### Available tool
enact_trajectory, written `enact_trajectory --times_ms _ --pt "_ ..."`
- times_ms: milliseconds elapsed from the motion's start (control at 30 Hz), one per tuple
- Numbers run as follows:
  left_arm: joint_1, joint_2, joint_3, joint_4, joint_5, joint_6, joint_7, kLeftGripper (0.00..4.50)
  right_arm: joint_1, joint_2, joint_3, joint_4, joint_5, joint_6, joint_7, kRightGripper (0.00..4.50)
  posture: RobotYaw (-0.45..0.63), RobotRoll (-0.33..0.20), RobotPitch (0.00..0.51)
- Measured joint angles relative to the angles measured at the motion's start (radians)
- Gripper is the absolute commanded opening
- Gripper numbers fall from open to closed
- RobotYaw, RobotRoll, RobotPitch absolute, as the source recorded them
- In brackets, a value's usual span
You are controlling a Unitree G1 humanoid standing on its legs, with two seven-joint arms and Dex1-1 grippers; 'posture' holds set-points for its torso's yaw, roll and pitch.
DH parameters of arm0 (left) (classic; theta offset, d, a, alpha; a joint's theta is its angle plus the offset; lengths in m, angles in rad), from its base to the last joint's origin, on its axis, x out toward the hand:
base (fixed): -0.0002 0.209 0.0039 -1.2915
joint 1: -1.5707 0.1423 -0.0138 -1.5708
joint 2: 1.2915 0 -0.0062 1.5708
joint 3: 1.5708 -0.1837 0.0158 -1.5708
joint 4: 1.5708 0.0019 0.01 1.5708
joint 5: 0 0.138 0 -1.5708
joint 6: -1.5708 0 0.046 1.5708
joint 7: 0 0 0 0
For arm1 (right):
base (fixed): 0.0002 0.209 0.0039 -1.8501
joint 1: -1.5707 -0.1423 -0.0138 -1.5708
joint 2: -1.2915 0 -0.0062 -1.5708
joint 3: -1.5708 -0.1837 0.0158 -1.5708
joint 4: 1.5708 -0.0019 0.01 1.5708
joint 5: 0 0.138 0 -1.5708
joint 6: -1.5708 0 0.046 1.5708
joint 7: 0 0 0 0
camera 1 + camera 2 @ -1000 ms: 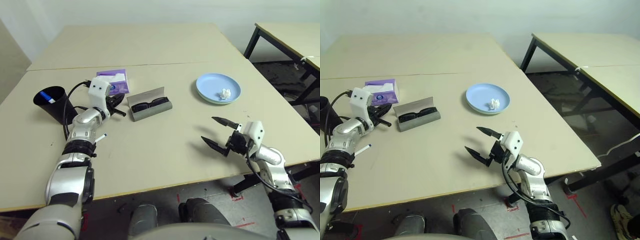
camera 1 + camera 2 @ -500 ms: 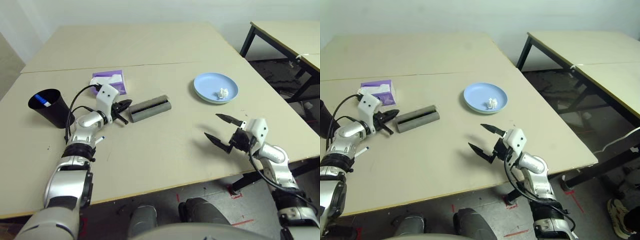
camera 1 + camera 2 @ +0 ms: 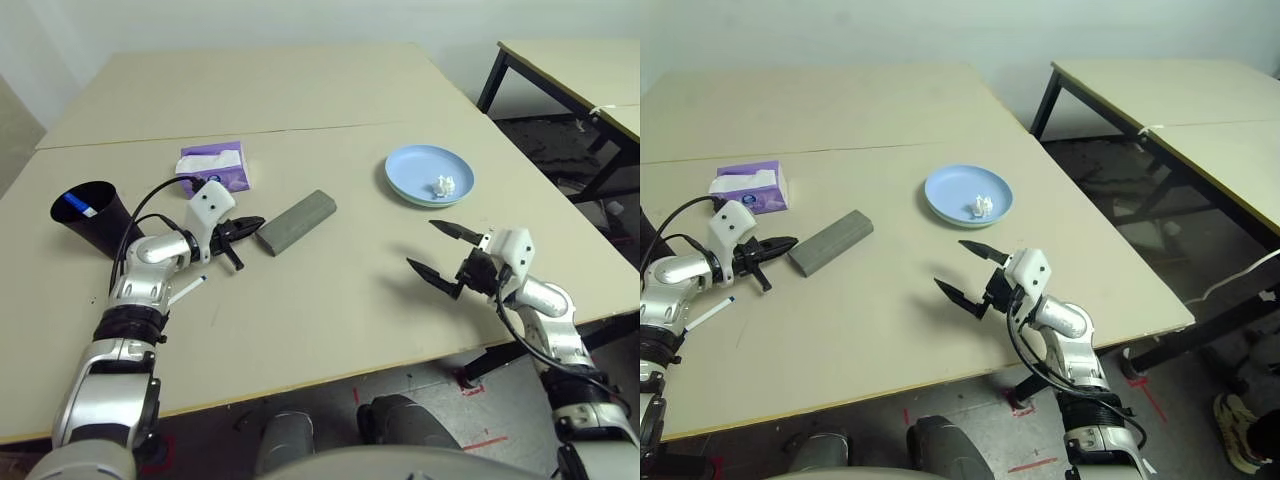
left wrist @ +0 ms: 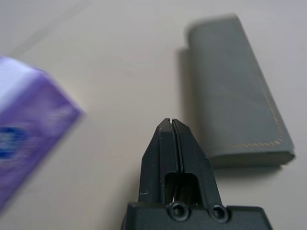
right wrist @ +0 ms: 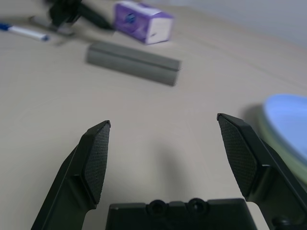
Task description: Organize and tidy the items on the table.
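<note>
grey glasses case [image 3: 295, 221] | closed, long axis diagonal | left gripper [image 3: 247, 224] clenched, empty | right gripper [image 3: 440, 253] spread

The glasses case [image 3: 294, 221] is plain grey, the tissue box [image 3: 213, 165] purple and white. The plate [image 3: 429, 176] is pale blue, the cup [image 3: 87, 211] black, on a beige table [image 3: 330, 300].

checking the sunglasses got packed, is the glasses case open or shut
Shut. The grey glasses case lies flat on the table, lid down, nothing of its inside showing.
</note>
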Motion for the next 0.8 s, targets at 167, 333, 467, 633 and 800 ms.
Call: enact_trajectory --times_ms 167,333,467,633,800 --pt "0.086 0.128 0.073 -0.255 -0.128 0.195 -0.093 0.04 -0.012 -0.011 0.012 0.028 0.005 -0.017 0.067 4.50 -0.03 0.000 0.053" --pt "0.324 0.366 0.099 -0.550 -0.209 0.392 -0.269 0.04 -0.032 -0.019 0.021 0.046 0.007 -0.029 0.123 4.50 0.00 0.000 0.058" --pt "0.516 0.549 0.186 -0.674 -0.190 0.444 -0.361 0.04 -0.072 -0.002 0.030 0.062 0.008 -0.030 0.135 4.50 0.02 0.000 0.062" --pt "0.649 0.644 0.326 -0.778 -0.162 0.588 -0.396 1.34 -0.108 0.036 0.055 0.066 0.008 -0.025 0.136 4.50 0.04 0.000 0.080" --pt "0.672 0.691 0.388 -0.826 -0.119 0.692 -0.386 3.10 -0.108 0.044 0.078 0.060 0.008 -0.022 0.147 4.50 0.05 0.000 0.092"
